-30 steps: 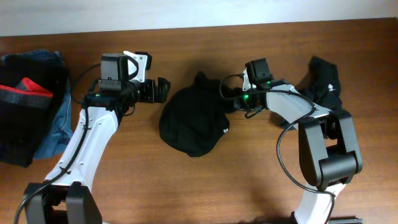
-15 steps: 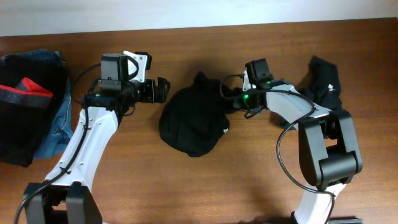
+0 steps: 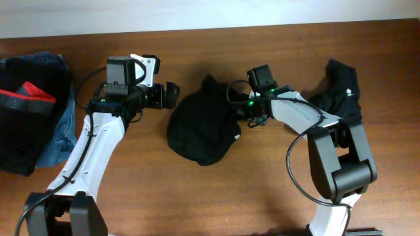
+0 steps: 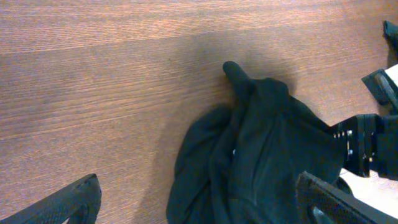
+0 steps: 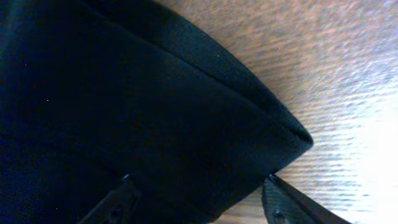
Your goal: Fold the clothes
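- My right gripper (image 5: pixel 199 183) has its jaws spread, with the hem of the crumpled black garment (image 5: pixel 124 93) lying right at the fingertips. Nothing is pinched yet.
- My left gripper (image 4: pixel 198 185) hovers wide open, just clear of that garment's left side at the centre of the overhead frame.
- I judge this to be another grab: I close on the hem, then draw the heap out flat.
- At upper right a second black garment (image 3: pixel 342 85) waits.

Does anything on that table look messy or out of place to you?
Yes. The black garment mid-table lies in a rumpled heap, not spread flat, and a second black garment is crumpled at the far right. At the left, a denim garment and a striped garment sit piled together.
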Tool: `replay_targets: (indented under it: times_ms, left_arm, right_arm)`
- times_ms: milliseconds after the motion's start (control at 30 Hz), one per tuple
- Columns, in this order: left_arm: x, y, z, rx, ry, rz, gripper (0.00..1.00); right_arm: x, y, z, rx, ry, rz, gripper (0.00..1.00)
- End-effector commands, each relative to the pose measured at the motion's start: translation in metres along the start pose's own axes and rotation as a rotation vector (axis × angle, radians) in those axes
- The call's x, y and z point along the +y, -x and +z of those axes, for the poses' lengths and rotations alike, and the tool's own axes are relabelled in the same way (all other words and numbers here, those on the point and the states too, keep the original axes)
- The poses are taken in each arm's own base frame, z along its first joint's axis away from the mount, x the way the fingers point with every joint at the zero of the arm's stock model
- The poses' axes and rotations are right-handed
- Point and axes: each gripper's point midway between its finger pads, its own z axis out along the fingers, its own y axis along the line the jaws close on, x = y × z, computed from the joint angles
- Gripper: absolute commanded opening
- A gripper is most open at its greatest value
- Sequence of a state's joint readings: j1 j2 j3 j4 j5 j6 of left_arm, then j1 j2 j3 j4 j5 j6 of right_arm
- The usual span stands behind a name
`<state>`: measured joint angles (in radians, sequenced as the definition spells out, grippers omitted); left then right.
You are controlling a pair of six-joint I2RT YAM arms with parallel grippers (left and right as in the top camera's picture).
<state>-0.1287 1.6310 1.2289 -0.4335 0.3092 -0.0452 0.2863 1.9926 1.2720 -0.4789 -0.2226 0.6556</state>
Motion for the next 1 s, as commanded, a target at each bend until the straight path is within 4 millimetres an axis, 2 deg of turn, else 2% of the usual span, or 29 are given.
replay_targets:
  times_ms: [0, 33, 67, 133, 167, 333, 433, 567, 700, 800, 833, 967]
  left_arm:
    - [0.0, 0.004, 0.001, -0.003, 0.003, 0.02, 0.99]
    - [0.0, 0.004, 0.001, -0.003, 0.003, 0.021, 0.99]
    - [0.0, 0.003, 0.001, -0.002, 0.003, 0.02, 0.99]
    - [0.001, 0.003, 0.001, 0.001, 0.003, 0.019, 0.99]
    - [0.001, 0.002, 0.001, 0.002, 0.003, 0.019, 0.99]
    - [0.001, 0.002, 0.001, 0.003, 0.003, 0.019, 0.99]
    - [0.001, 0.002, 0.001, 0.002, 0.003, 0.019, 0.99]
    - [0.001, 0.003, 0.001, -0.002, 0.005, 0.02, 0.99]
    - [0.003, 0.005, 0.001, -0.009, 0.018, 0.022, 0.99]
    - [0.003, 0.007, 0.001, -0.017, 0.018, 0.024, 0.99]
    - [0.003, 0.009, 0.001, -0.026, 0.018, 0.027, 0.99]
    - [0.002, 0.018, 0.0, -0.06, 0.013, 0.037, 0.99]
  right_arm:
    - [-0.001, -0.009, 0.006, 0.013, -0.028, 0.026, 0.61]
    - [-0.001, -0.009, 0.006, 0.011, -0.03, 0.026, 0.53]
    - [-0.002, -0.009, 0.006, 0.013, -0.032, 0.026, 0.35]
    - [-0.002, -0.009, 0.006, 0.012, -0.033, 0.027, 0.1]
    - [-0.002, -0.009, 0.006, 0.012, -0.032, 0.024, 0.06]
    - [0.009, 0.002, -0.002, -0.008, -0.007, -0.077, 0.04]
    - [0.022, 0.019, -0.023, -0.037, 0.009, -0.138, 0.04]
    - [0.045, 0.051, -0.069, -0.096, 0.054, -0.234, 0.04]
    - [0.075, 0.082, -0.138, -0.178, 0.094, -0.397, 0.04]
    - [0.096, 0.093, -0.185, -0.237, 0.101, -0.539, 0.04]
    - [0.108, 0.097, -0.211, -0.277, 0.109, -0.607, 0.04]
    - [0.135, 0.102, -0.287, -0.403, 0.133, -0.726, 0.04]
